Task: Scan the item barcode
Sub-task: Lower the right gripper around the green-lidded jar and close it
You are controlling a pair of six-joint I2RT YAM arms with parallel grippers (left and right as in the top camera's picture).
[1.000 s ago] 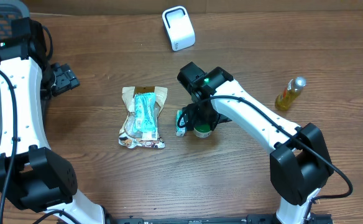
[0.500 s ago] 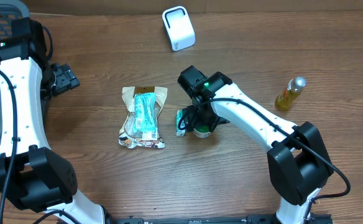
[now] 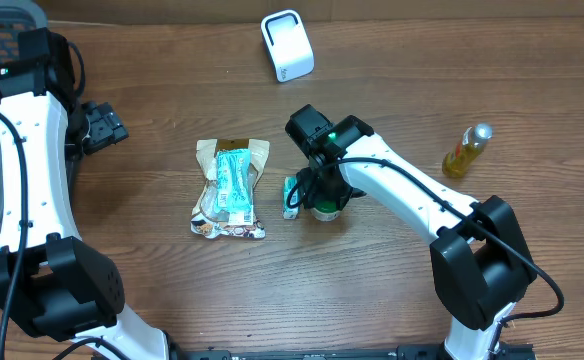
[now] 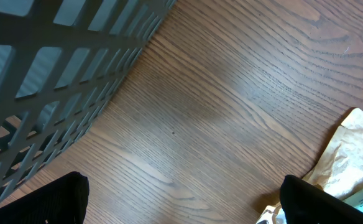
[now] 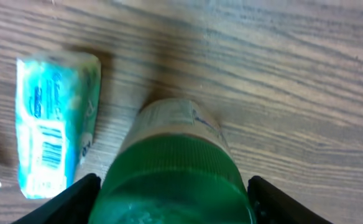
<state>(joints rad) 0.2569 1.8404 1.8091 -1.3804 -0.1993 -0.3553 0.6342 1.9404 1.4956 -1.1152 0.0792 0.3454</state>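
A jar with a green lid (image 3: 324, 209) stands upright mid-table, and its lid (image 5: 175, 174) fills the bottom of the right wrist view. My right gripper (image 3: 321, 198) comes down over it, and its gripper (image 5: 175, 202) has a black finger on each side of the lid. A small teal packet (image 5: 54, 124) with a printed barcode lies flat just left of the jar. The white scanner (image 3: 287, 45) stands at the back. My left gripper (image 3: 102, 125) hovers open at the far left, and in its own view the gripper (image 4: 181, 205) holds nothing.
A brown snack bag with a teal bar on top (image 3: 231, 188) lies left of the jar; its corner shows here too (image 4: 349, 155). A yellow oil bottle (image 3: 467, 150) stands at the right. A grey mesh basket (image 4: 57, 68) sits at the far left.
My right gripper's jaws have narrowed around the green lid, and the arm has shifted slightly. The left arm and all objects stay put.
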